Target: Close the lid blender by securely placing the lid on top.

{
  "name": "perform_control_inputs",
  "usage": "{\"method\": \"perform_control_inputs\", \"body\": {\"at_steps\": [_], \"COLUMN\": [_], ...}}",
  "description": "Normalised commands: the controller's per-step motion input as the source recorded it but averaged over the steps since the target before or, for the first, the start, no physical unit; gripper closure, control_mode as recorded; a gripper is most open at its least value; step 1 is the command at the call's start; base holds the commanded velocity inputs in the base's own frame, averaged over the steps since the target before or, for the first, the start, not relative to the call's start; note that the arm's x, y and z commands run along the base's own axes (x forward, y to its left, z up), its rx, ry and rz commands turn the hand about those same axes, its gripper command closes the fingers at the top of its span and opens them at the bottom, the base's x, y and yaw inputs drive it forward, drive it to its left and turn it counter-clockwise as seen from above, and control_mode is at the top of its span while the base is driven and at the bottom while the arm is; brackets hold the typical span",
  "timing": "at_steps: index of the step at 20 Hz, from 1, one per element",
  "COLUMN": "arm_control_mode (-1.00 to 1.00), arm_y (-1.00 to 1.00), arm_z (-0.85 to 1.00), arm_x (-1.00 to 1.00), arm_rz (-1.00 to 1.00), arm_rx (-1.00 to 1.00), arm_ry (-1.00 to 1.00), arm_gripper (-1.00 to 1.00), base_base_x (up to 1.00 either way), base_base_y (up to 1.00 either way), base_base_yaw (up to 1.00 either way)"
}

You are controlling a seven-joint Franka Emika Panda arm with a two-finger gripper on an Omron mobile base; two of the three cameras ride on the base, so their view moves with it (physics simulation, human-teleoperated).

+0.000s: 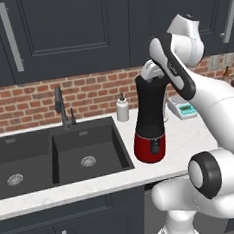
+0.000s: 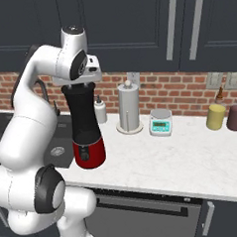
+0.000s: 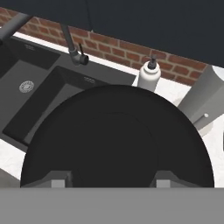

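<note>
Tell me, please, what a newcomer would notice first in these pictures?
The tall black blender on its glossy red base stands on the white counter just right of the dark sink. The white arm bends over it, its end effector right above the jar's top. A soap bottle stands behind, against the brick wall.

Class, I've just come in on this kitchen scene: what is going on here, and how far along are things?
A white robot arm has its gripper right over the top of the blender, which stands on the counter beside the sink. The hand view shows the round black lid just below the fingertips, which stand apart over it. The lid seems to sit on the jar; how securely can't be judged.
</note>
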Motion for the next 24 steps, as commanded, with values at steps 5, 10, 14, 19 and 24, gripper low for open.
{"method": "perform_control_inputs", "body": {"at_steps": [5,10,14,19,24], "arm_control_mode": [-1.00,-1.00,-1.00,-1.00,-1.00], "arm_y": [0.05,0.01,0.00,0.06,0.13], "arm_z": [0.00,0.00,0.01,0.06,0.10], "arm_x": [0.00,0.00,-0.01,-0.04,-0.02], "arm_rz": [0.00,0.00,0.00,0.00,0.00], "arm_rx": [0.00,0.00,0.00,0.00,0.00], "arm_ry": [0.00,0.00,0.00,0.00,0.00], "arm_gripper": [-1.00,-1.00,-1.00,-1.00,-1.00], "base_base_x": [0.00,0.00,0.00,0.00,0.00], "base_base_y": [0.00,0.00,0.00,0.00,0.00], "base_base_yaw": [0.00,0.00,0.00,0.00,0.00]}}
